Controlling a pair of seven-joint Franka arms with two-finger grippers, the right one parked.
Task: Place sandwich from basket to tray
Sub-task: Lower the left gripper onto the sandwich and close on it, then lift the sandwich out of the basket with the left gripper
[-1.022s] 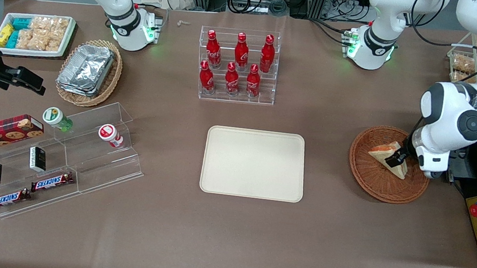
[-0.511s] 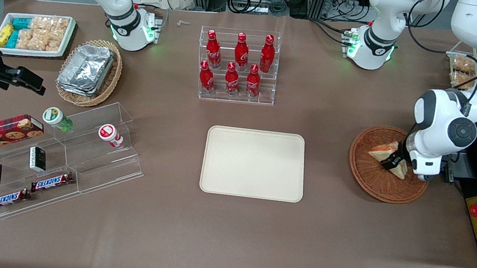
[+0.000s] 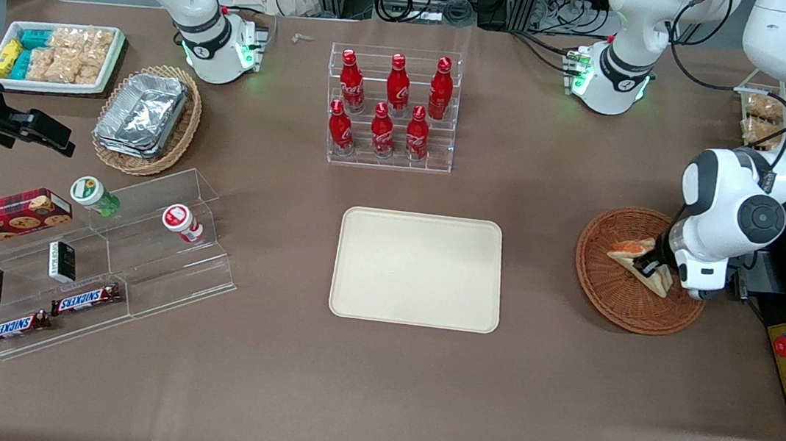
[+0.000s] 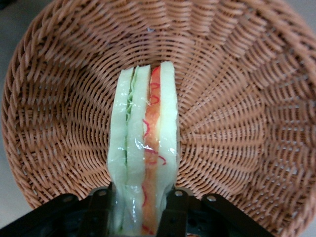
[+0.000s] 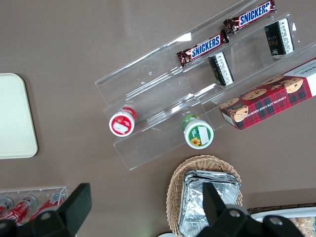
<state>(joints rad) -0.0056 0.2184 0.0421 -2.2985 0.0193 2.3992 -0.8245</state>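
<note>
The carry has not begun: the sandwich [image 3: 638, 262] is in the reddish-brown basket [image 3: 606, 296] at the working arm's end of the bench [image 3: 375, 381], and the cream tray [image 3: 418, 268] near the middle of the bench has nothing on it. What looks done is the reach and the grip; what is left, as I judge it, is the lift out of the basket, the move sideways over the bare bench to the tray, and the release there. The tool [image 4: 141, 200] is down inside the basket with its two dark fingers [image 4: 101, 205] pressed against the outer bread faces of the wedge, one on each side, so it is closed to about the thickness of the sandwich and holding it. In the left wrist view the wedge [image 4: 144, 163] stands on edge between the fingers with its green, red and orange filling lines running away from the tool over the wicker [image 4: 237, 123]. Whether the sandwich rests on the weave or is just clear of it I cannot tell
</note>
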